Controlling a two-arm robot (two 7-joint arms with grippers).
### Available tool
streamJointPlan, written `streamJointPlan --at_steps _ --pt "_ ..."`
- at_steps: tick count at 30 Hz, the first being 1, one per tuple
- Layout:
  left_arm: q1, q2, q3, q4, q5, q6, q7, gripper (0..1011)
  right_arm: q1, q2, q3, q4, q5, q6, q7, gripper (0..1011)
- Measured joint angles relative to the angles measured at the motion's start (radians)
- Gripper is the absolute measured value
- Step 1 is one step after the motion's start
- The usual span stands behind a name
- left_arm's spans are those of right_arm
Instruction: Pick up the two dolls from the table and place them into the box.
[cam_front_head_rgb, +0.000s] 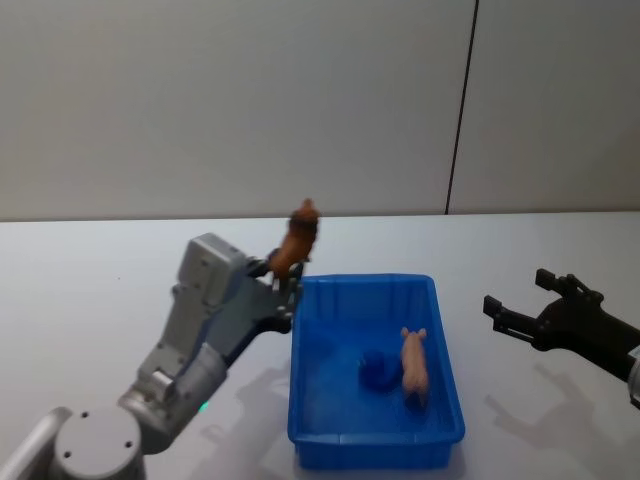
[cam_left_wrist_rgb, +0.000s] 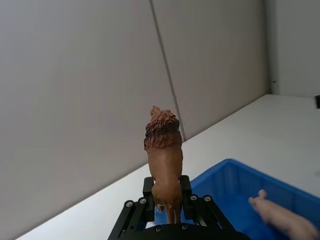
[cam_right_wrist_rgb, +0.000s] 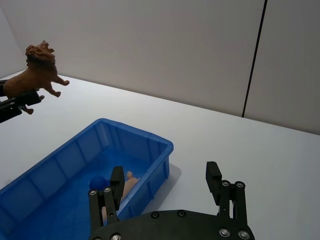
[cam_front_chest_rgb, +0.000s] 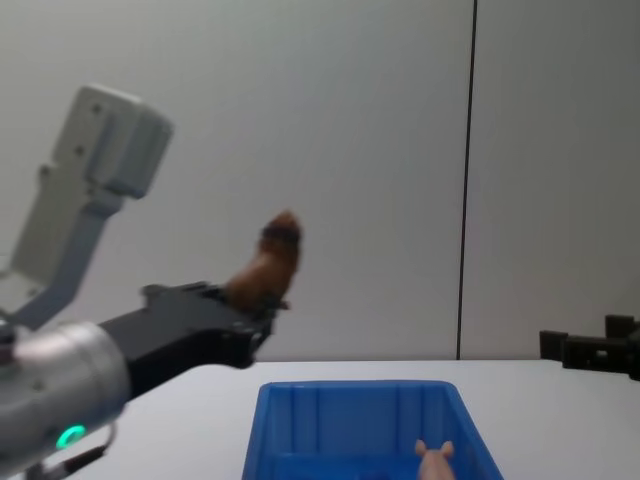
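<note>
My left gripper (cam_front_head_rgb: 283, 275) is shut on the brown doll (cam_front_head_rgb: 297, 240), a lumpy maned figure held upright in the air over the far left corner of the blue box (cam_front_head_rgb: 365, 281). The left wrist view has the brown doll (cam_left_wrist_rgb: 164, 160) standing up between the fingers (cam_left_wrist_rgb: 148, 195), with the box (cam_left_wrist_rgb: 225, 175) below. The pale pink doll (cam_front_head_rgb: 414, 366) lies inside the box on its right side. My right gripper (cam_front_head_rgb: 516, 290) hovers open and holding nothing to the right of the box, above the white table (cam_front_head_rgb: 90, 290).
A small dark blue round piece (cam_front_head_rgb: 377, 368) sits on the box floor beside the pink doll. A plain wall with a dark vertical seam (cam_front_head_rgb: 460, 110) stands behind the table. Bare tabletop lies on both sides of the box.
</note>
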Motion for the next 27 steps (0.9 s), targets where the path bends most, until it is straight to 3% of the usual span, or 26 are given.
streamJointPlan --at_steps 10,17,27 --pt "-0.051 -0.055 0.028 0.045 0.019 0.003 -0.093 328 0.000 0.000 0.000 0.000 0.000 0.000 0.000 1001" --pt "-0.072 -0.081 0.041 0.068 0.025 0.011 -0.125 554 0.000 0.000 0.000 0.000 0.000 0.000 0.000 1001" --pt "-0.080 -0.089 0.042 0.073 0.040 -0.015 -0.115 842 0.000 0.000 0.000 0.000 0.000 0.000 0.000 1001"
